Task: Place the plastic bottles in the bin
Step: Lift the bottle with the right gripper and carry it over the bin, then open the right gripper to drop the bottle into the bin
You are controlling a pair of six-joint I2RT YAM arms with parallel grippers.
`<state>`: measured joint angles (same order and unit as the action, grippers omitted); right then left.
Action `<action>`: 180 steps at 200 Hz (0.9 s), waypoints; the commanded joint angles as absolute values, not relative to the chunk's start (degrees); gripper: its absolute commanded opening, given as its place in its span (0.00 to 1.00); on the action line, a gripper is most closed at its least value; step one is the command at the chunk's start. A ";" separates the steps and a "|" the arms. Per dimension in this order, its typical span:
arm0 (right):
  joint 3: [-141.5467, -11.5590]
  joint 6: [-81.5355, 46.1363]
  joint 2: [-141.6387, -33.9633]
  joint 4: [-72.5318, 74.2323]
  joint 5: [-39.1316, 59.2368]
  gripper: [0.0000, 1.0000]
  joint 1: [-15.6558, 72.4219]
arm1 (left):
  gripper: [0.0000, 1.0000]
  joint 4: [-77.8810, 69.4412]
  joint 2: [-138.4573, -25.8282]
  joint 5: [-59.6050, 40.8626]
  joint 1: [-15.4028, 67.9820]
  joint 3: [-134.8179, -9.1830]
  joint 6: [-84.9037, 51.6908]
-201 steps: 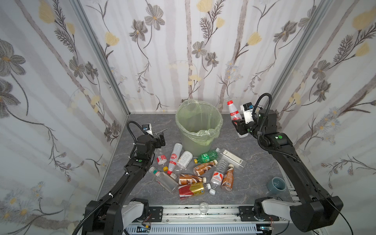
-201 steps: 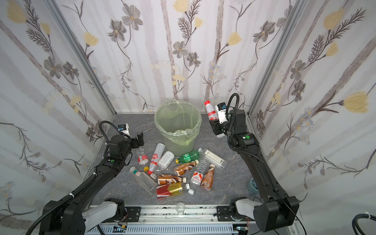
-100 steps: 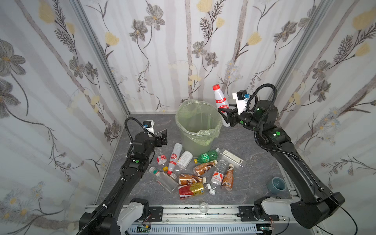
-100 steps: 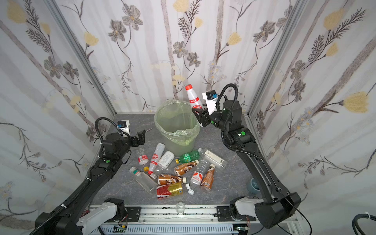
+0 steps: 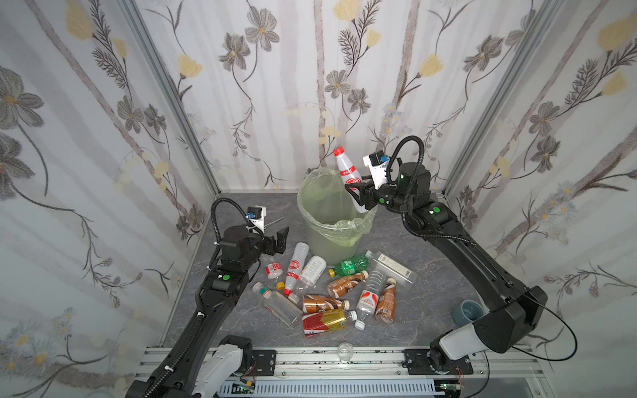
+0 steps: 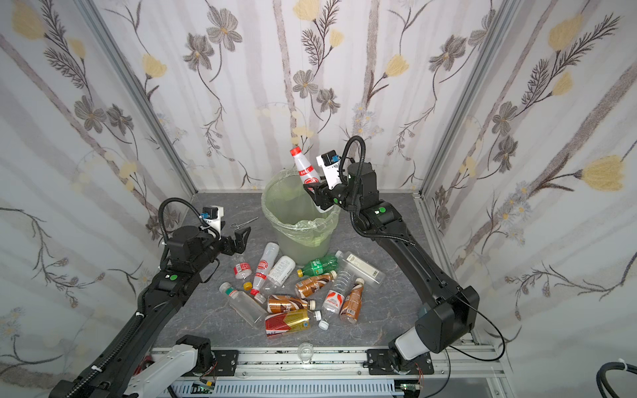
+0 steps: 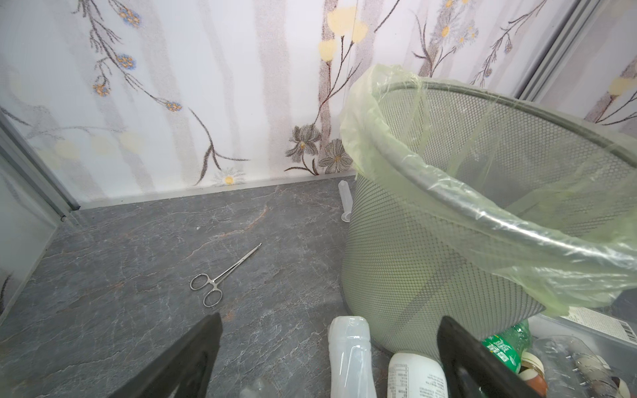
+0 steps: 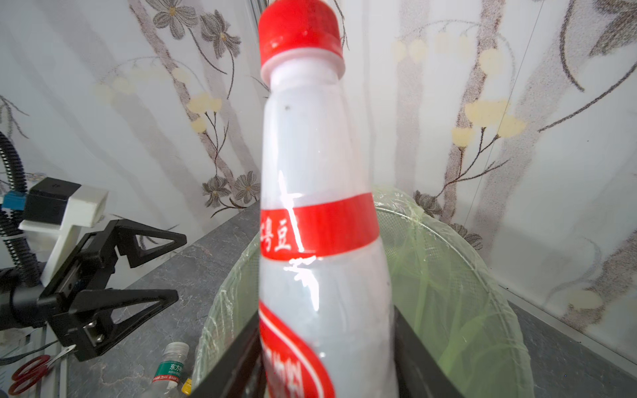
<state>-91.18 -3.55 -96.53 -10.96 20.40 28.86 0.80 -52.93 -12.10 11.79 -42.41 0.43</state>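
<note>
One bottle (image 5: 347, 170), cap up (tilted), gripped by right end effector (image 5: 356, 194) at bin (image 5: 300, 201) rim

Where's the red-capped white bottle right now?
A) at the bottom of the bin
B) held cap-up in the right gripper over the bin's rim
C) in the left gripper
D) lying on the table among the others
B: in both top views the right gripper is shut on the red-capped bottle, which stands cap-up and slightly tilted above the right side of the bin.

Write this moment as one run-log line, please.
right hand: shut on white bottle, over bin | left hand: open, empty | drop: not yet done
</note>
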 commanded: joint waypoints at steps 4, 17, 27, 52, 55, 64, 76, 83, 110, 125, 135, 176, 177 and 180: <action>-93.37 -1.96 -98.68 -12.92 17.79 0.53 29.18 | 1.00 2.55 -52.69 -12.27 11.78 -42.85 2.73; -93.60 -1.50 -99.27 -14.00 17.29 0.53 29.27 | 1.00 2.46 -52.90 -11.72 11.78 -42.93 2.65; -93.60 -1.26 -99.62 -14.53 17.13 0.53 29.30 | 1.00 2.46 -53.24 -11.62 11.78 -43.14 2.37; -93.60 -0.66 -100.69 -15.63 16.91 0.54 29.51 | 1.00 2.46 -54.20 -12.13 11.78 -43.48 2.16; -93.60 -0.63 -100.84 -15.72 16.81 0.54 29.53 | 1.00 2.46 -54.30 -12.01 11.78 -43.50 2.27; -93.60 -0.46 -101.22 -15.82 16.71 0.54 29.66 | 1.00 2.46 -54.32 -11.88 11.78 -43.51 2.33; -93.60 -0.40 -101.68 -15.69 16.62 0.55 29.71 | 1.00 2.38 -53.93 -11.95 11.76 -43.52 2.42; -93.60 -0.29 -102.01 -15.64 16.69 0.56 29.84 | 1.00 2.37 -53.71 -11.88 11.78 -43.51 2.54; -93.60 0.47 -103.07 -16.12 16.53 0.58 30.06 | 1.00 2.37 -53.26 -11.58 11.78 -43.15 2.80; -93.65 0.93 -103.27 -16.67 16.30 0.58 30.06 | 1.00 2.37 -53.27 -11.83 11.78 -43.07 2.76; -93.59 1.29 -103.44 -17.00 16.12 0.59 30.12 | 1.00 2.37 -53.18 -11.73 11.78 -43.07 2.86; -93.60 1.75 -103.49 -17.31 15.82 0.63 30.11 | 1.00 2.42 -52.56 -11.32 11.78 -42.80 2.98; -93.60 1.75 -103.47 -17.27 15.82 0.63 30.13 | 1.00 2.40 -52.56 -11.33 11.73 -42.80 2.98; -93.60 1.75 -103.45 -17.31 15.84 0.64 30.10 | 1.00 2.38 -52.56 -11.34 11.77 -42.80 2.87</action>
<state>-93.12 0.99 -103.22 -18.13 16.23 30.04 2.81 -52.86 -11.57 11.79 -42.76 2.22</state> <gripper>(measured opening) 0.608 0.997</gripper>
